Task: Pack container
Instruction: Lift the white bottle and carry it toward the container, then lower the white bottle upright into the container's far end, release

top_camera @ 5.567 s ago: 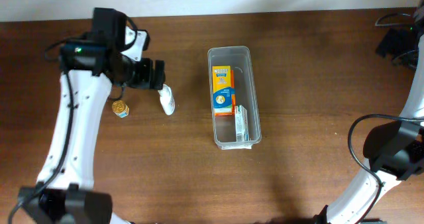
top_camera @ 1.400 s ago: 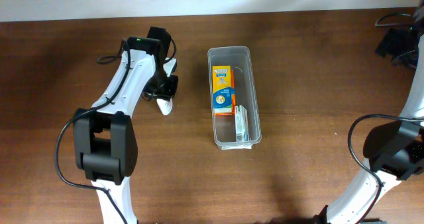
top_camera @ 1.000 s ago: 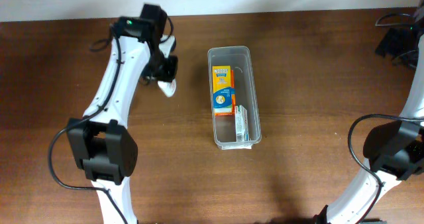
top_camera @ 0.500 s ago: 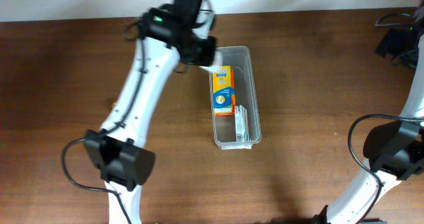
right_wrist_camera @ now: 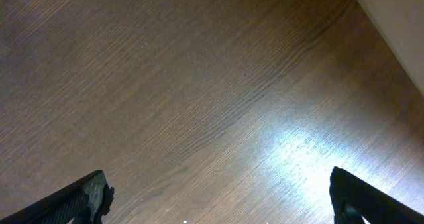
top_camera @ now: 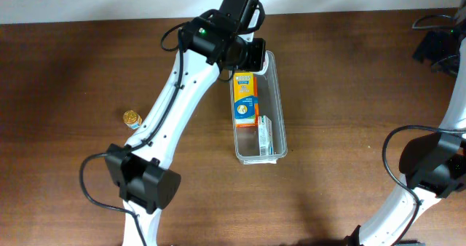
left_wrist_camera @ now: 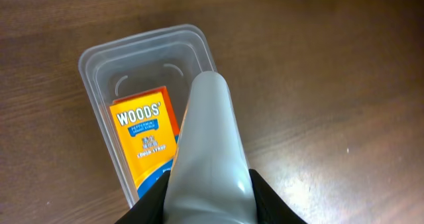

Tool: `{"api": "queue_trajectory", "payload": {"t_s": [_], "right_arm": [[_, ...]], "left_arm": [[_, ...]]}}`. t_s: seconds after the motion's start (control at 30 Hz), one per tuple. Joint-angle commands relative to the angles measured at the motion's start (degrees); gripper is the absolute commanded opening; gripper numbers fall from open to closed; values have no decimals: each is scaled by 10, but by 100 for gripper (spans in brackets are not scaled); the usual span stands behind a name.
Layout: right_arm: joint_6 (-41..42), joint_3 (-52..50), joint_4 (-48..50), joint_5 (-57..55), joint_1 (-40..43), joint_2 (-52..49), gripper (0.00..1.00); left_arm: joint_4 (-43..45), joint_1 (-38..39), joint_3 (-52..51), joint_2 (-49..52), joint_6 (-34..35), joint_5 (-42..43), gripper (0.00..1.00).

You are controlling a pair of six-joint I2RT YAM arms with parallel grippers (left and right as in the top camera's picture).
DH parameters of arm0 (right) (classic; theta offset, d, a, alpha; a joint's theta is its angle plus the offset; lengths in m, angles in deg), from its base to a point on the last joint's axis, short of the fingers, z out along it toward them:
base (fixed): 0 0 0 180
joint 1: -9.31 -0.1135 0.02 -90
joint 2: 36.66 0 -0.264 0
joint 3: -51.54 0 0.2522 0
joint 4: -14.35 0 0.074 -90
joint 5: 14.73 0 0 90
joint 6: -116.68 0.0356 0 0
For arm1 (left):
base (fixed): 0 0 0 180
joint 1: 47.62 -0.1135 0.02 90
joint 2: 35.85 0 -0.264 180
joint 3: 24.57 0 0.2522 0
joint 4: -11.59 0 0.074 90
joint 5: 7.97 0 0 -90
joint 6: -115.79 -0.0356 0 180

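The container is a long clear bin lying in the middle of the table. It holds an orange box and a small white box. My left gripper hovers over the container's far end, shut on a pale grey-white tube. In the left wrist view the tube points out over the container's rim and the orange "WOODS'" box. My right gripper is open over bare wood, holding nothing, its fingertips at the frame's lower corners.
A small round gold-topped item sits on the table to the left. The left arm stretches diagonally across the left half of the table. The right arm stands at the right edge, with dark cables at the far right corner.
My left gripper has lifted the tube off the table left of the container and swung it right, to above the container's far end. The right arm has not moved.
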Motion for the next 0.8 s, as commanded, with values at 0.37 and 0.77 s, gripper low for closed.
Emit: {"api": "queue_trajectory", "payload": {"t_s": [0.37,0.77], "right_arm": [[2,4,0,-11,5,-2,98],[2,4,0,-11,5,-2,98]], "left_arm": [[13,33,14,65,87,-11,18],[5,35,14,94,120,-48,18]]}}
